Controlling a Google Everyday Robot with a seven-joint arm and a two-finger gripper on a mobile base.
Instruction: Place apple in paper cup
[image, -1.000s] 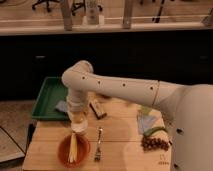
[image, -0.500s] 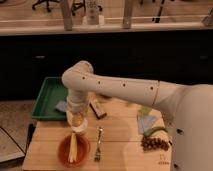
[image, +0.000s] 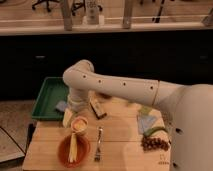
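The white paper cup (image: 79, 128) stands on the wooden table just behind the orange bowl. The yellow-orange apple (image: 79, 123) shows in the cup's mouth, filling it. My gripper (image: 74, 111) hangs from the white arm (image: 115, 87) just above and behind the cup, at its left rim. It is wide open and clear of the apple.
An orange bowl (image: 64, 152) holding a corn cob (image: 73, 146) sits at the front left. A fork (image: 98, 145) lies right of it. A green tray (image: 50, 95) is at the back left, a brown bar (image: 97, 108) beside the cup, dark grapes (image: 155, 144) and a blue cloth (image: 146, 121) at the right.
My gripper's fingers have opened wider. The gripper stays over the cup, perhaps a little higher, and the apple stays at the cup's mouth.
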